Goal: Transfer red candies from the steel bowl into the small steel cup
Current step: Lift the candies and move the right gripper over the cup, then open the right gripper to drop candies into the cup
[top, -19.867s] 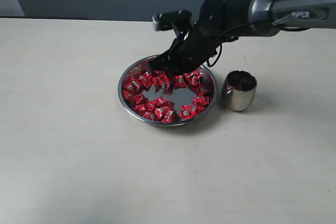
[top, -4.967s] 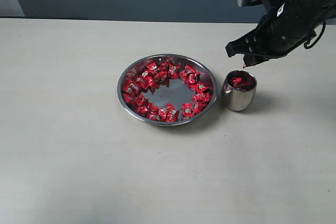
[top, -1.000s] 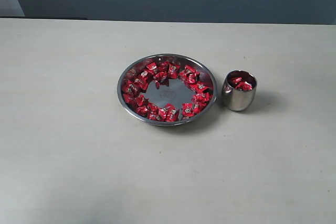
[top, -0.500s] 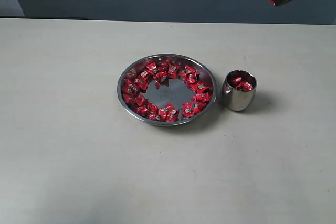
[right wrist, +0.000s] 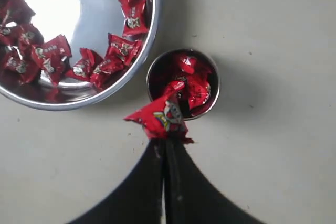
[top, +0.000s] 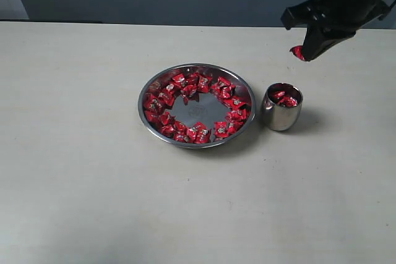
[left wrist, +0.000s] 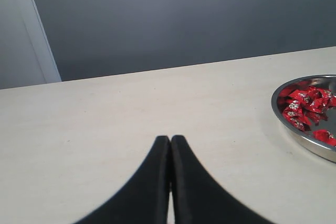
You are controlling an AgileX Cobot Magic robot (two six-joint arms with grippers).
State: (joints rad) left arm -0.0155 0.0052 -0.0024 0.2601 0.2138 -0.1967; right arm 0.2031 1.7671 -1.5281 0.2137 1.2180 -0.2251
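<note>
The steel bowl [top: 146,112] sits mid-table with several red candies [top: 185,88] ringed round its bare centre; in the right wrist view the bowl [right wrist: 100,24] shows beside the cup. The small steel cup [top: 281,115] stands just right of it, holding a few red candies [right wrist: 191,85]. My right gripper [top: 299,54] hangs in the air above and slightly behind the cup, shut on one red candy [right wrist: 159,117] pinched at its tips. My left gripper [left wrist: 169,139] is shut and empty, high over bare table left of the bowl [left wrist: 310,142].
The pale table [top: 80,171] stretches wide on all sides of the bowl and cup. A dark wall runs along the table's far edge [top: 124,23]. No other objects show.
The right gripper, holding a candy, has come down from the top edge of the exterior view toward the cup. Bowl and cup have not moved.
</note>
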